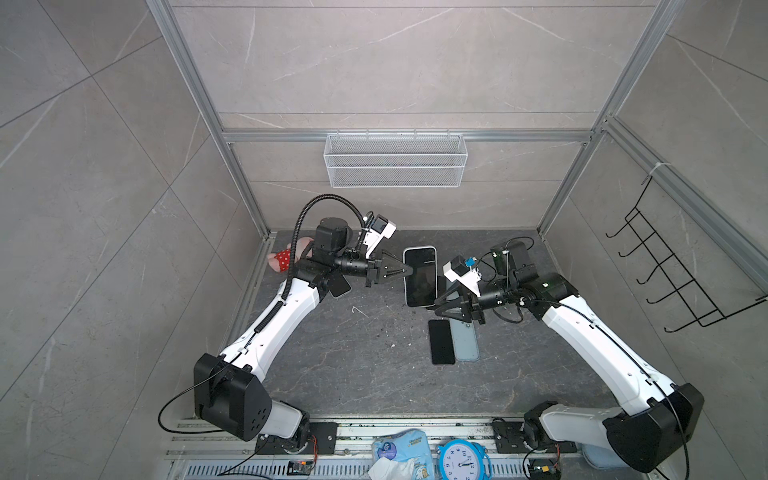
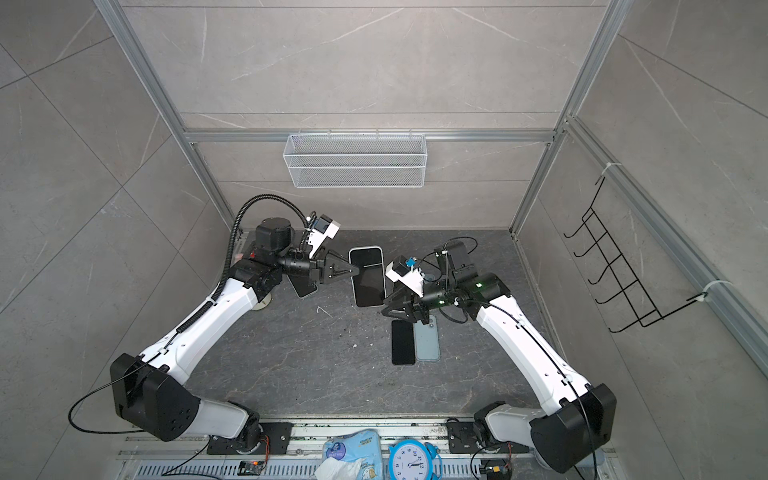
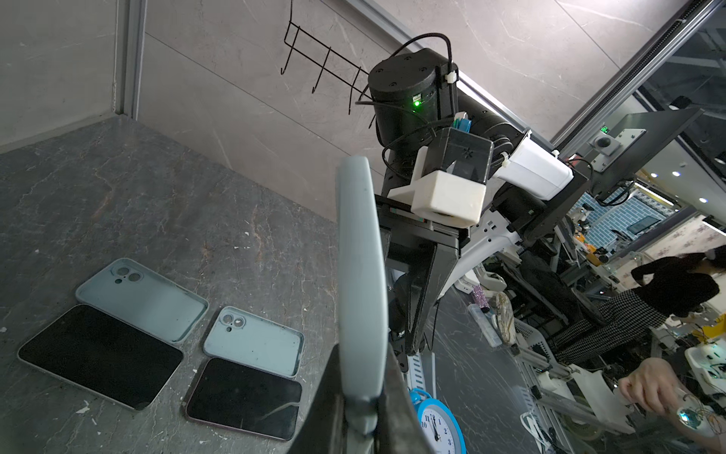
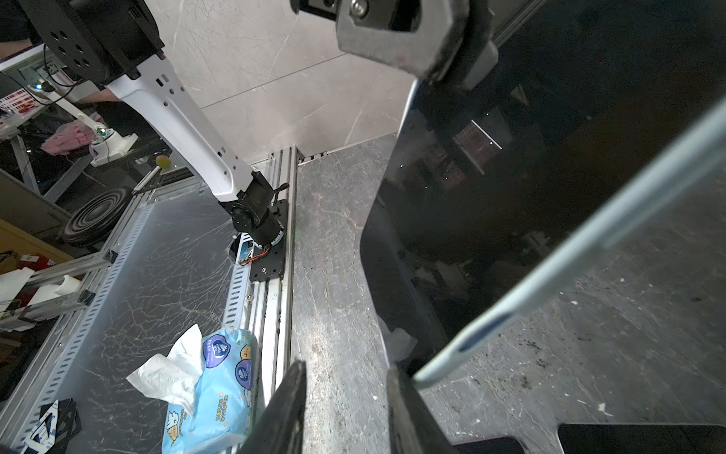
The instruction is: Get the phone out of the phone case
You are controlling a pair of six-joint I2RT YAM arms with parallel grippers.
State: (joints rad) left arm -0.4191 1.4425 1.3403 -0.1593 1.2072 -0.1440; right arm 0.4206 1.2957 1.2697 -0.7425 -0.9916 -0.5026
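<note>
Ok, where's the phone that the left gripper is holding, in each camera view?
In a top view: phone near centre, screen towards the camera.
In a top view: phone near centre, same pose.
Left wrist: edge-on, its pale case rising from the left gripper.
Right wrist: close up, dark screen fills much of the view.
Shared landmark: left gripper clamped on its edge.

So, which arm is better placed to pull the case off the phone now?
Right. The left gripper is shut on the cased phone, holding it up; the right gripper, jaws apart, sits at its near corner.
</note>
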